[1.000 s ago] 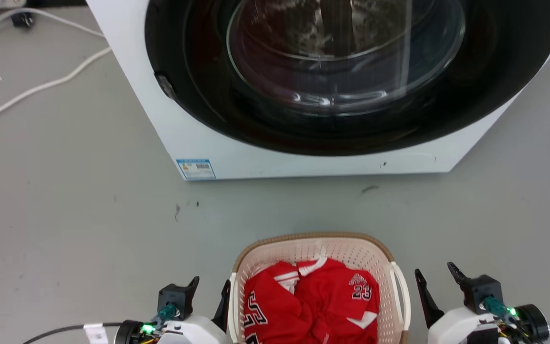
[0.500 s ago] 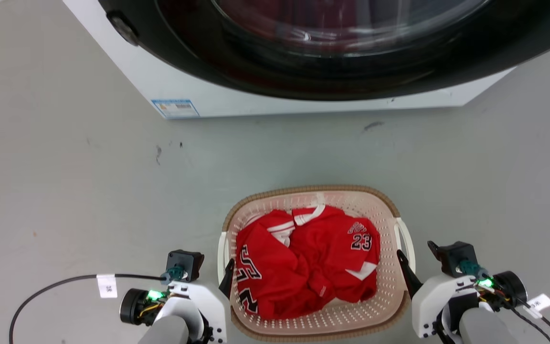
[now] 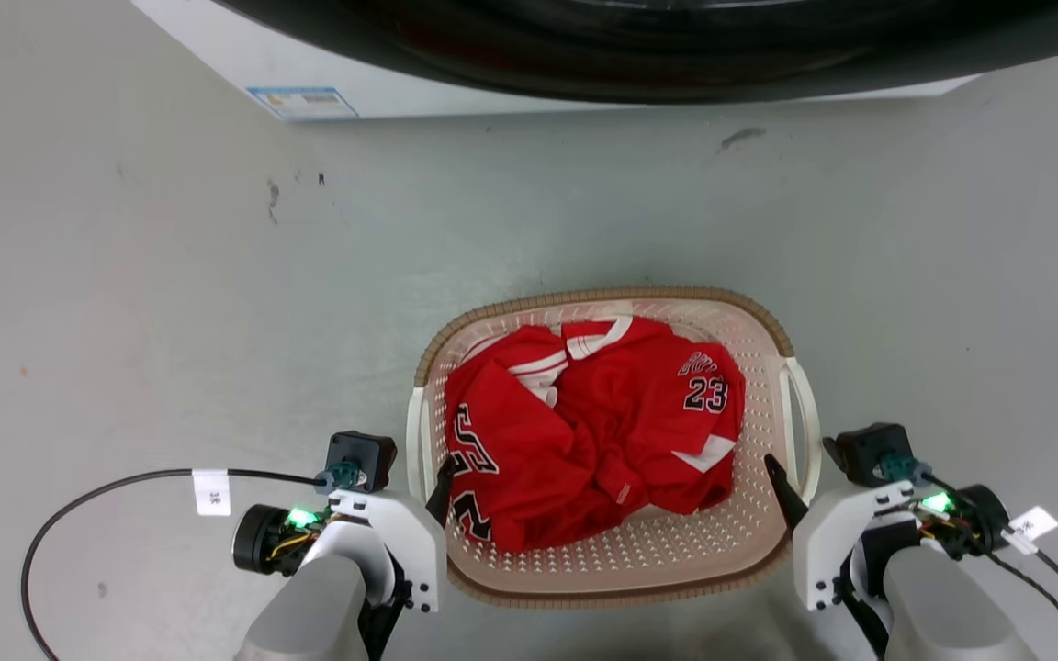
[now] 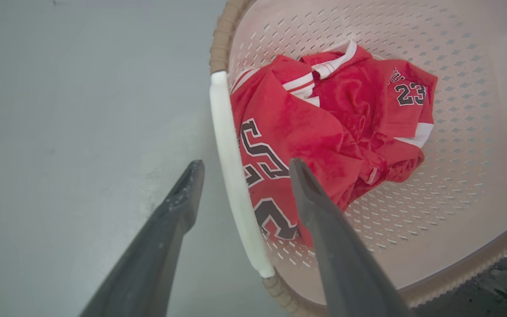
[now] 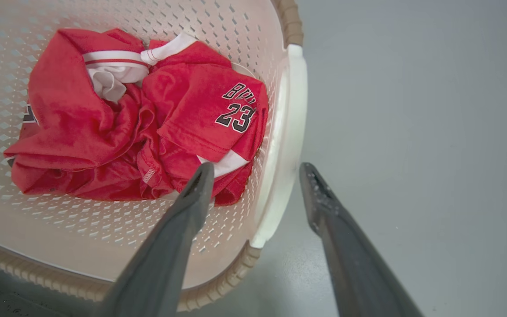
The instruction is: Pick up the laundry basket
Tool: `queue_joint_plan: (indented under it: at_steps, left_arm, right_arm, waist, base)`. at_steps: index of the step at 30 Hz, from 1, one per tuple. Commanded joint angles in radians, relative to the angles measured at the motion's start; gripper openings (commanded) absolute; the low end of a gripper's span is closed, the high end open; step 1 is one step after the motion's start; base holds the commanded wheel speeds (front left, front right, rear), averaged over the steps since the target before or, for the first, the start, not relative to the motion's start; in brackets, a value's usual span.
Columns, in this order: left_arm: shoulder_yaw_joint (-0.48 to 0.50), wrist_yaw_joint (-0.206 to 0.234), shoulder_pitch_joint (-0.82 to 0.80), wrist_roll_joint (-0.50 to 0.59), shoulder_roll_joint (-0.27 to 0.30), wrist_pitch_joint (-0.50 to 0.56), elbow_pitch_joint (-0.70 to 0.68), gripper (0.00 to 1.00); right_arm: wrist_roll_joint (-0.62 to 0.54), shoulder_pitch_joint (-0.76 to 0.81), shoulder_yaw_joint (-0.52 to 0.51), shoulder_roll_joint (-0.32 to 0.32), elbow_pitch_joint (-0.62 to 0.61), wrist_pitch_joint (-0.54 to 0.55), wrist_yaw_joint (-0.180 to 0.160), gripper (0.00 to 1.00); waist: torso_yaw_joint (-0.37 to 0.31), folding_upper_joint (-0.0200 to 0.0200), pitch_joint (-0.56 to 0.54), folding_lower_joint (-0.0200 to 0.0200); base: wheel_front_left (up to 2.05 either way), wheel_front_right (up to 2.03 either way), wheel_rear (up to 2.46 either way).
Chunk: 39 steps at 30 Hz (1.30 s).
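Left claw (image 4: pixel 245 164) gapes wide astride the white left handle (image 4: pixel 229 167) of the laundry basket (image 3: pixel 602 296), gripping nothing; my right claw (image 5: pixel 257 167) does likewise at the right handle (image 5: pixel 285 141). Basket sits on the floor (image 3: pixel 125 321), red jersey (image 3: pixel 584 422) inside.

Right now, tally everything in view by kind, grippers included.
Laundry basket: 1
Red clothing heap: 1 (garment count unclear)
Washer: 1
Grippers: 2 (left gripper, right gripper)
Total: 5
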Motion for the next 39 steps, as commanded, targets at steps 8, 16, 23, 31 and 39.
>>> queue_joint_plan:
  at_steps: [8,16,23,31,39]
  left_arm:
    - [-0.049,0.002,-0.066,-0.022,0.001,-0.002,0.014,1.00]
    - [-0.101,-0.002,-0.099,-0.051,0.001,-0.002,0.057,0.00]
    - [-0.156,-0.012,-0.093,-0.097,-0.001,-0.004,0.083,0.00]
    - [-0.227,-0.019,-0.030,-0.170,-0.002,0.040,0.091,0.00]
    - [-0.295,-0.022,0.020,-0.257,-0.006,0.128,0.090,0.00]
  right_arm:
    - [0.023,-0.081,0.005,-0.006,0.067,-0.002,-0.001,1.00]
    - [0.033,-0.112,0.032,0.002,0.128,-0.002,-0.001,0.00]
    - [0.041,-0.114,0.061,0.008,0.149,-0.002,-0.001,0.00]
    - [0.068,-0.045,0.097,0.015,0.165,0.009,-0.001,0.00]
    - [0.127,0.004,0.178,0.023,0.170,0.065,0.000,0.00]
  waist:
    - [0.007,0.0000,0.079,-0.0001]
    - [0.011,0.0000,0.098,-0.0001]
    - [0.010,0.0000,0.063,-0.0001]
    - [0.023,0.0000,-0.078,-0.0001]
    - [0.033,0.0000,-0.228,-0.0001]
  base:
    - [0.00,0.00,0.00]
    - [0.00,0.00,0.00]
    - [0.00,0.00,0.00]
    - [0.00,0.00,0.00]
    - [0.00,0.00,0.00]
